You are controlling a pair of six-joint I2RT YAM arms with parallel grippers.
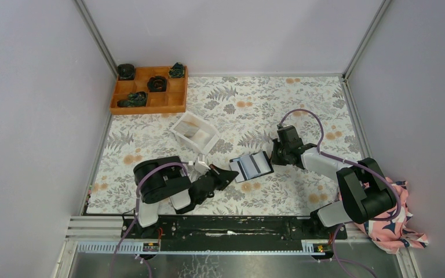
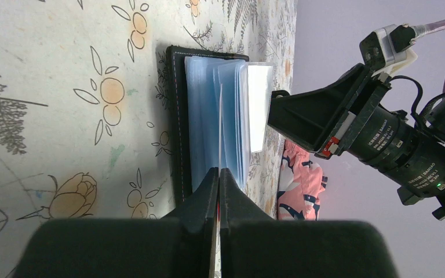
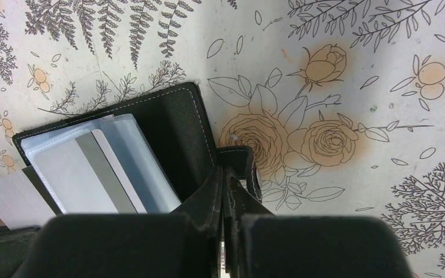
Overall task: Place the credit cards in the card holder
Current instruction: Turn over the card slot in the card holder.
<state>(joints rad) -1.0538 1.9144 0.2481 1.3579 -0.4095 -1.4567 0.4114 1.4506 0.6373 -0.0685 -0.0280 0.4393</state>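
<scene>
The black card holder [image 1: 255,165] lies open on the floral mat with its pale blue sleeves [image 2: 205,116] fanned up. My left gripper [image 2: 219,171] is at its near-left edge, shut on a whitish-grey credit card [image 3: 8,200]. The left wrist view shows that card as a thin edge [image 2: 219,127] running in among the sleeves. A second card with a grey stripe [image 3: 101,171] sits inside a clear sleeve. My right gripper [image 3: 225,174] is shut on the holder's black cover [image 3: 179,127], right beside the clasp tab [image 3: 244,165].
A white plastic tray [image 1: 196,132] stands tilted behind the left arm [image 1: 162,182]. An orange compartmented box [image 1: 149,90] with dark items sits at the back left corner. A pink patterned cloth [image 1: 391,226] hangs off the near right edge.
</scene>
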